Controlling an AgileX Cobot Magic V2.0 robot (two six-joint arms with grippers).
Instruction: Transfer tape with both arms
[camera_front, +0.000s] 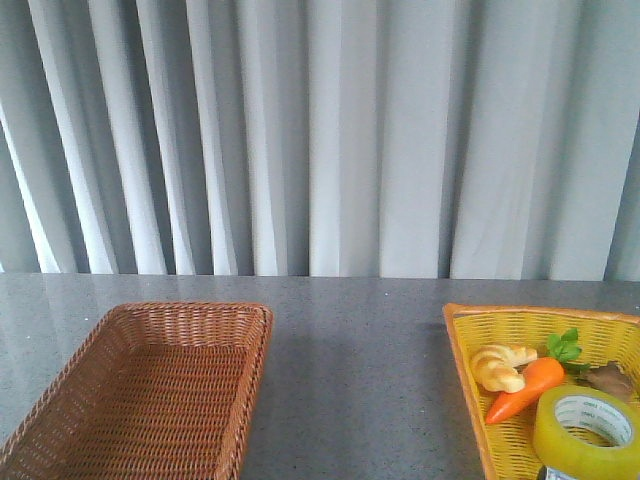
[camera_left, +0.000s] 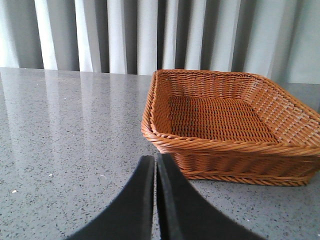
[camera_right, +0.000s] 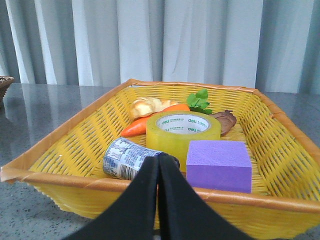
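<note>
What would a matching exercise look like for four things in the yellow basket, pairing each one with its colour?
Things:
1. tape
2. foam block
3. toy carrot
4. can

Colours:
A. purple
B. orange with green leaves
C. translucent yellow with a white core
D. white and blue print

Pairs: 1-C, 2-A, 3-B, 4-D

All four lie in the yellow basket, seen from the right wrist.
</note>
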